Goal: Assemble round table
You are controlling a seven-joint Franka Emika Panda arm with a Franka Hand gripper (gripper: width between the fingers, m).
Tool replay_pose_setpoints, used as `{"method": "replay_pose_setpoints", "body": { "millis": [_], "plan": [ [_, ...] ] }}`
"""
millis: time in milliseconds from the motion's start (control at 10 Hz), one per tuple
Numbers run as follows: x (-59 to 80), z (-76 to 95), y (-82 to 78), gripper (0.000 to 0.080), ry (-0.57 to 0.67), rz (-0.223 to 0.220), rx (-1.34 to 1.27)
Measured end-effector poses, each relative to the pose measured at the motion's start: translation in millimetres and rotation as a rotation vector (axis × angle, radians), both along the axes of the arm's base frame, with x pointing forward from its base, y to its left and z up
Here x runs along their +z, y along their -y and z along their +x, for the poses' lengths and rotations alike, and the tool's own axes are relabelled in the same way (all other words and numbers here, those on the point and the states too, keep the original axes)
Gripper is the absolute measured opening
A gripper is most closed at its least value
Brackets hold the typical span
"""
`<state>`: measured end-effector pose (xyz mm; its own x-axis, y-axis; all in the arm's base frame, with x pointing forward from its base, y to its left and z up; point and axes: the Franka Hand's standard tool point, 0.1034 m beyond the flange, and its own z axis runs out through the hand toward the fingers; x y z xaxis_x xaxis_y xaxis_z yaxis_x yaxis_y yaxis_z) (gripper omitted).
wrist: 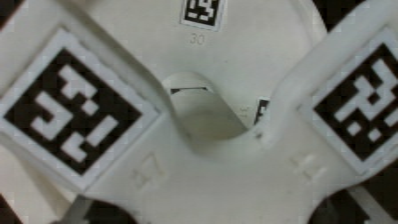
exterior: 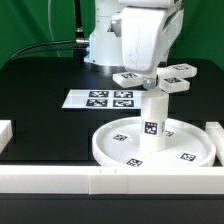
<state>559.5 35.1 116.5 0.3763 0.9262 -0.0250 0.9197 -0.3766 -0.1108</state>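
Pinched cross-shaped foot (exterior: 172, 85) in tool (exterior: 152, 80) | sat straight above cylinder leg (exterior: 152, 120), touching its top | stood upright, long axis vertical, on round disc (exterior: 105, 148)

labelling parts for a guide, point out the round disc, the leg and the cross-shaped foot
round disc (exterior: 100, 148): exterior view, rim on that view's left
leg (exterior: 152, 106): exterior view, cylinder side above its tag
cross-shaped foot (exterior: 179, 70): exterior view, tagged arm on that view's right

White arm (exterior: 140, 35), smooth rounded casing; blk cable (exterior: 45, 47)
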Motion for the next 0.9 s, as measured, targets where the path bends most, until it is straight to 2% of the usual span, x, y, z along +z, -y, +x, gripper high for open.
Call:
{"method": "replay_pose_setpoints", "body": {
  "millis": [400, 900],
  "plan": [
    [-10.1, -3.8, 0.7, 0.0446, -0.016, 0.001, -0.002],
    [-10.8, -1.4, 1.7, 0.0446, -0.004, 0.001, -0.004]
  ]
}}
